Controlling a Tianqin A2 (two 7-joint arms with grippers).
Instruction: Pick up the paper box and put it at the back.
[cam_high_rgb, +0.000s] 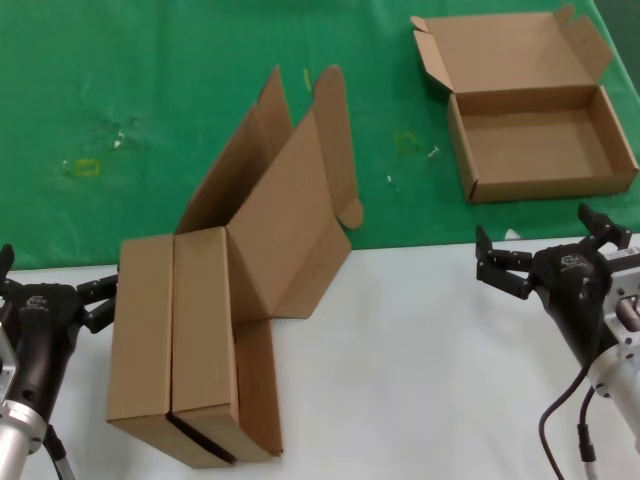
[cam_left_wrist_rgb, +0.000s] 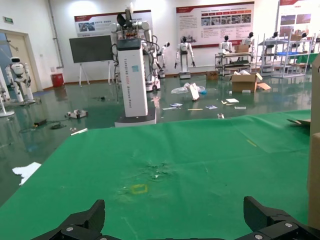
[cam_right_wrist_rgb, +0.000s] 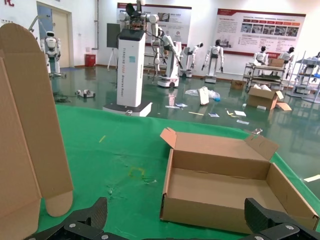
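Note:
Two brown paper boxes (cam_high_rgb: 175, 345) stand on edge side by side on the white tabletop, their hinged lids (cam_high_rgb: 295, 215) leaning up over the green cloth at the back (cam_high_rgb: 150, 90). A third paper box (cam_high_rgb: 545, 140) lies open on the cloth at the far right. My left gripper (cam_high_rgb: 55, 280) is open just left of the standing boxes, apart from them. My right gripper (cam_high_rgb: 540, 240) is open near the cloth's front edge, below the open box (cam_right_wrist_rgb: 220, 190). Both wrist views show the jaws wide apart with nothing between them.
The white tabletop (cam_high_rgb: 420, 370) stretches between the standing boxes and my right arm. The green cloth (cam_left_wrist_rgb: 175, 165) has creases and a yellowish stain (cam_left_wrist_rgb: 139, 188). A lid flap (cam_right_wrist_rgb: 25, 140) rises close beside my right wrist camera. A cardboard edge (cam_left_wrist_rgb: 315, 150) borders the left wrist view.

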